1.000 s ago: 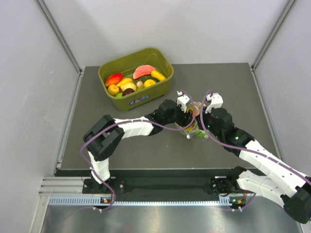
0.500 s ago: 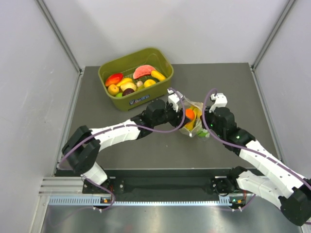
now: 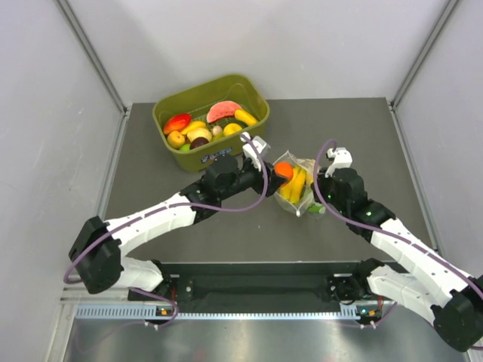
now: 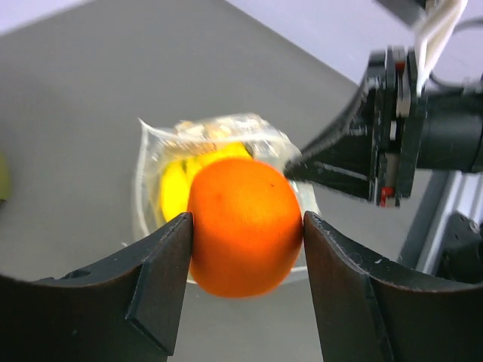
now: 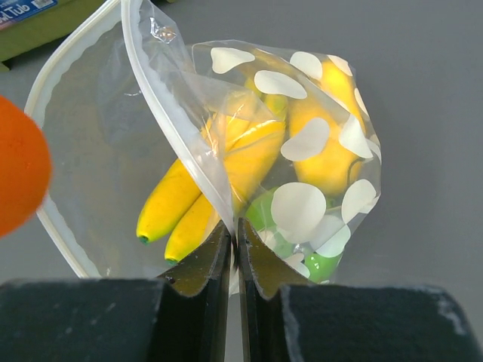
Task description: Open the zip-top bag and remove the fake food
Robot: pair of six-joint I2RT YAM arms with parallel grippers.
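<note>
DESK: Set the scene, biggest first.

FIELD: On the dark table (image 3: 362, 136), an olive-green tub (image 3: 198, 90) at the far side holds a heap of toy produce, among it a pink watermelon slice (image 3: 224, 110) and a dark purple fruit (image 3: 199, 141). Nearer the arms, about mid-table, the zip-top bag (image 3: 298, 188) sits propped, with its mouth open toward the left arm.

DESK: What's in the bag?

FIELD: A yellow banana bunch (image 5: 204, 196), a round green piece (image 5: 263, 213) low down, and another yellow shape behind the white dots that I cannot name. The orange piece (image 4: 243, 226) is outside, in the air just off the mouth. The left gripper (image 4: 247, 219) has it clamped at its widest between the two fingers.

DESK: And the right gripper?

FIELD: The right gripper (image 5: 234, 226) has its jaws pinched almost to nothing on the bag's rim, where the zip strip (image 5: 170, 121) runs into the fingertips, and it holds that lip up.

DESK: How will it all handle?

FIELD: The pouch looks thin, floppy and light. It would likely slump or drag if the pinch let go, so the stiffer zip edge seems the place to hold. The fruits appear hard, glossy and light, and probably slippery. The orange wants a grip across its middle, and the bananas one across the width of the bunch.
</note>
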